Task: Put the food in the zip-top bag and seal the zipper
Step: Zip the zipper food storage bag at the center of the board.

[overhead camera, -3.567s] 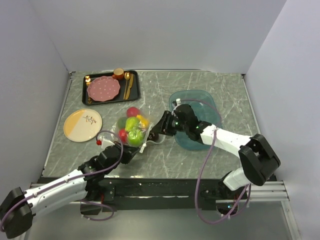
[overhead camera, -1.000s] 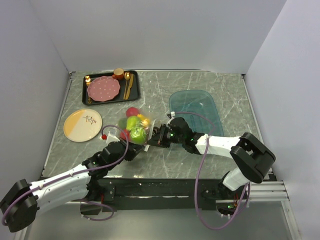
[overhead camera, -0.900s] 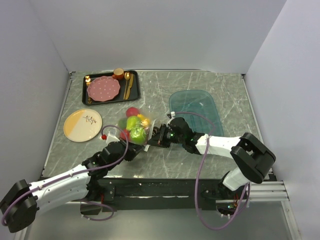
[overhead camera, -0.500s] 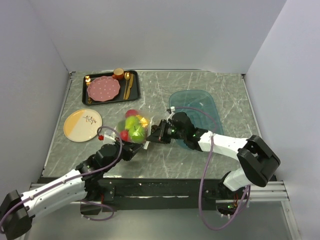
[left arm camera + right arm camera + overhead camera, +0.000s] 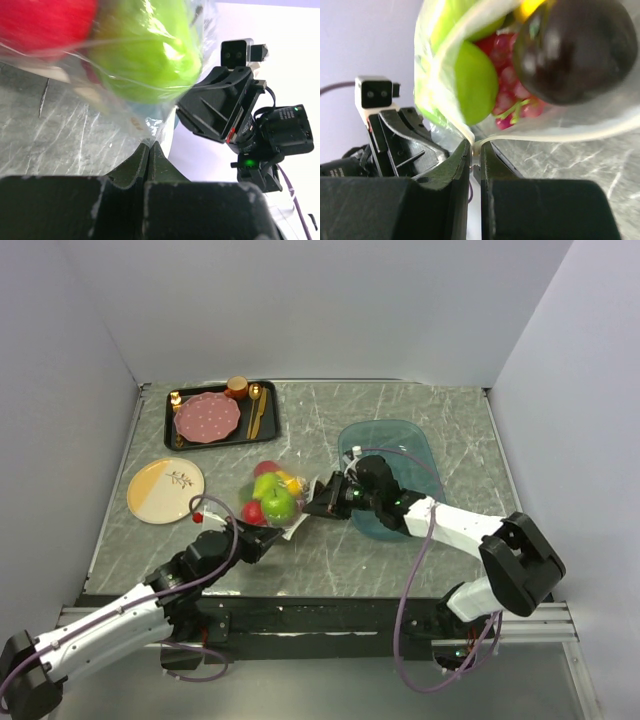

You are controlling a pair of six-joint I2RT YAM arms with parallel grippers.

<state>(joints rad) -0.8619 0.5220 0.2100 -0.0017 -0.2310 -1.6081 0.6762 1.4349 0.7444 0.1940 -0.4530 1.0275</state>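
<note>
Zipper (image 5: 530, 136) lies clamped between the right jaws

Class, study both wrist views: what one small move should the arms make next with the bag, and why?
Probably slide the right end effector along the zipper, pressing it closed, while the left end effector holds the bag. The fruit is inside, both end effectors pinch its edge, and the white strips gape apart.
</note>
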